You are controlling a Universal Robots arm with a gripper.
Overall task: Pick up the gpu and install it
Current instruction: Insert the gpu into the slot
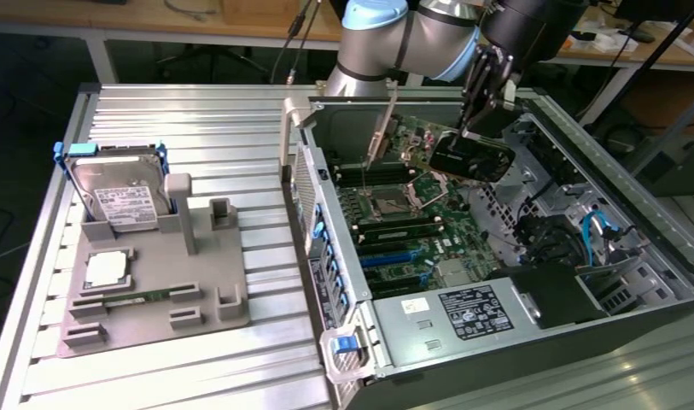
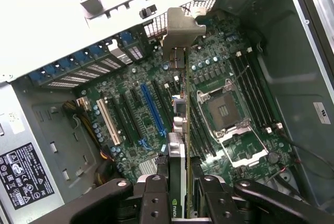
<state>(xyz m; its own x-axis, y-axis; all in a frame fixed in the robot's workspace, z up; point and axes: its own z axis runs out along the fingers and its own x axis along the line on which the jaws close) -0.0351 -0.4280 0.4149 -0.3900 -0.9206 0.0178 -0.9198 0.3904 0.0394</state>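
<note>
"Holding anything, is the pincer [image 2: 180, 198]?" the listener asks.

"Yes. Its two black fingers [image 2: 155, 195] are clamped on the gpu [image 1: 472, 158], one on each face, with the card edge-on between them. The card hangs inside the open computer case [image 1: 620, 205], above the motherboard [image 1: 410, 226] and clear of it, near the empty processor socket [image 2: 222, 110]. Its silver bracket [image 2: 177, 28] points toward the case's rear wall."

"So which step is this?"

"By my reading, the pick-up is done and the install is under way: the card is carried but sits in no slot. The grey holder [image 1: 165, 282] on the tabletop [image 1: 210, 120], on the exterior view's left, has a hard drive [image 1: 119, 201] standing in it."

"What does seating the card call for?"

"I judge it needs the card's lower edge lined up over a long expansion slot, such as the blue slot [image 2: 153, 110] just beside it. The bracket must meet the rear opening, and the press must be straight and even. A tilt could miss the slot."

"And the arm [image 1: 376, 51]?"

"It reaches in from the far side of the case in the exterior view. The wrist points down into the case, with the card upright on its long edge."
</note>
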